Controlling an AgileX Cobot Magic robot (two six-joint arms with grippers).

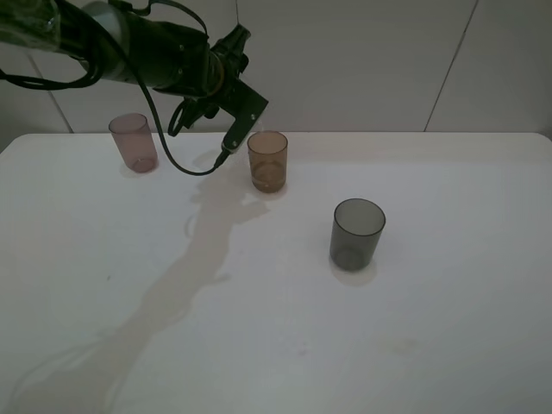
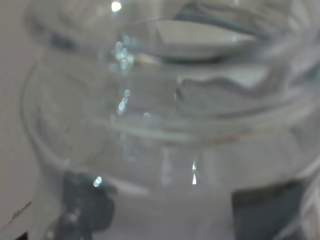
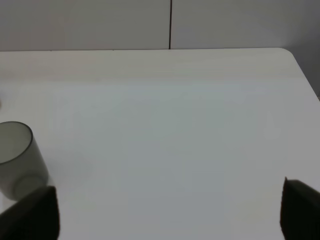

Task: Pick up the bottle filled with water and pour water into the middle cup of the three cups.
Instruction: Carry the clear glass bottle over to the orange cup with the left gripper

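Our left gripper (image 2: 175, 210), closed on the blurred bottle (image 2: 165, 115), hangs upper left just beside the middle cup (image 1: 268, 161), whose contents we cannot judge, with the mauve cup (image 1: 134, 142) far left near the table (image 1: 276, 345) edge, the grey cup (image 1: 356, 234) centre right, open tabletop across the lower frame, and our right gripper (image 3: 165, 210) spread wide, holding nothing.
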